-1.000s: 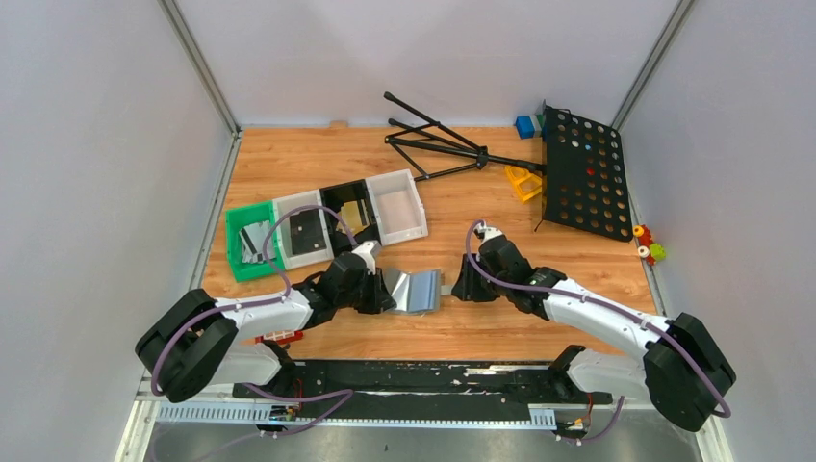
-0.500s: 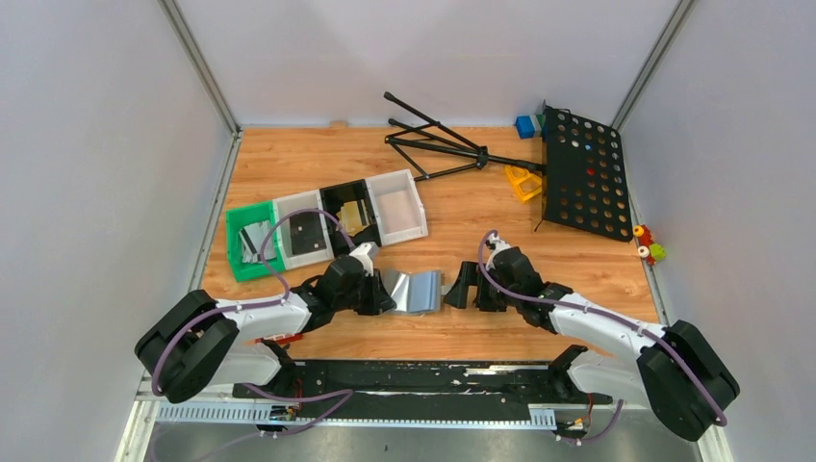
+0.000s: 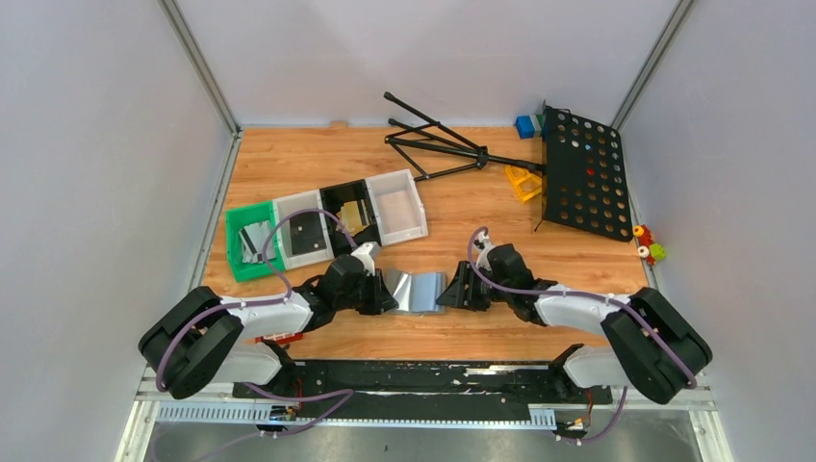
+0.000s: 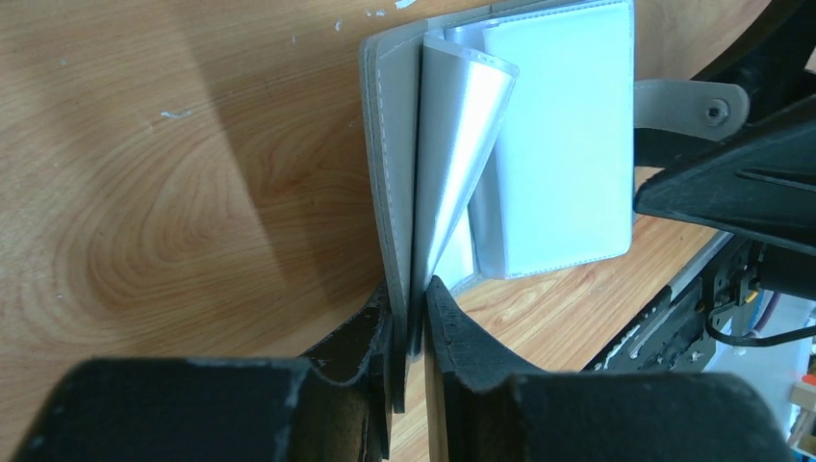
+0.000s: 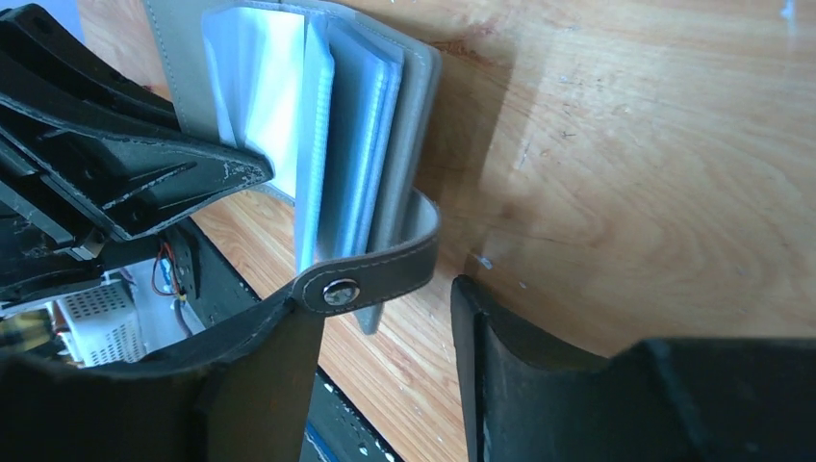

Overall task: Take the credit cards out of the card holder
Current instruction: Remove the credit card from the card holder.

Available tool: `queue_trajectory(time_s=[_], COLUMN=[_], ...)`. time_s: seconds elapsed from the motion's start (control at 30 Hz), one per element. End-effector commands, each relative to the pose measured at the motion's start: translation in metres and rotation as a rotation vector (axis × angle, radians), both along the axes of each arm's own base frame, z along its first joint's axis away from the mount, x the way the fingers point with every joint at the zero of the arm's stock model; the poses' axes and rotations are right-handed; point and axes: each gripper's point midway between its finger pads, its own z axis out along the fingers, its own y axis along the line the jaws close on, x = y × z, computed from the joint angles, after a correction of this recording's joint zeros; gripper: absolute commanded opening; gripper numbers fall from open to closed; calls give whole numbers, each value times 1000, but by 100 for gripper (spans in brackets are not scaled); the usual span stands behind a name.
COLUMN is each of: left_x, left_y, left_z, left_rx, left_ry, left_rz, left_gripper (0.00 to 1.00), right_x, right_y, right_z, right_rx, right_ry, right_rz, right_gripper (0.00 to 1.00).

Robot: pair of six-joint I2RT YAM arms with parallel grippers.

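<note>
The grey card holder [image 3: 416, 291] lies open on the table between my grippers. My left gripper [image 3: 383, 295] is shut on its left cover edge; the left wrist view shows the jaws [image 4: 409, 313] pinching the grey cover [image 4: 381, 144], with clear sleeves [image 4: 563, 144] fanned open. My right gripper [image 3: 449, 293] is open at the holder's right edge. In the right wrist view [image 5: 385, 313] the snap tab [image 5: 370, 276] lies across its left finger. The sleeves [image 5: 279, 106] show no card. Credit cards lie in the trays: silvery [image 3: 254, 239], black [image 3: 308, 229], gold [image 3: 356, 218].
The row of trays [image 3: 326, 223] stands behind the left arm, its clear right compartment [image 3: 397, 206] holding nothing. A black folding stand [image 3: 438, 144], a black perforated panel [image 3: 585, 173], and yellow [image 3: 523, 181] and blue [image 3: 524, 125] pieces lie at the back right. A red block [image 3: 281, 336] sits by the near edge.
My right gripper has moved left and lower, up to the holder's tab edge. My left gripper keeps its hold; the holder lies opened out flatter.
</note>
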Motion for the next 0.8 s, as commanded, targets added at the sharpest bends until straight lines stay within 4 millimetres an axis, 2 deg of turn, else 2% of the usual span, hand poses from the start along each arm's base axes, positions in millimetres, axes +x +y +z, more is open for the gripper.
queue_trajectory(time_s=[0.0, 0.13, 0.2, 0.27, 0.4, 0.63, 0.73, 0.77], left_x=[-2, -1, -2, -2, -4, -7, -9, -9], left_y=[-1, -2, -2, -3, -11, -27, -32, -32], left_z=[-5, -3, -3, -2, 6, 29, 37, 38], left_rx=[2, -5, -7, -13, -62, -173, -212, -217], left_ry=[9, 5, 5, 5, 0, -19, -27, -28], left_rz=[-12, -13, -15, -19, -49, -100, -118, -120], left_gripper=[21, 21, 21, 21, 21, 23, 28, 33], right_x=[14, 15, 17, 17, 16, 16, 15, 14], right_y=[24, 26, 27, 30, 36, 44, 46, 47], right_z=[23, 20, 21, 23, 30, 32, 29, 27], right_rx=[114, 115, 124, 136, 173, 182, 161, 152], right_ry=[-31, -16, -20, -22, -24, -16, -3, 3], right_rz=[37, 33, 34, 44, 72, 101, 109, 112], right_gripper=[46, 35, 33, 34, 45, 42, 40, 38])
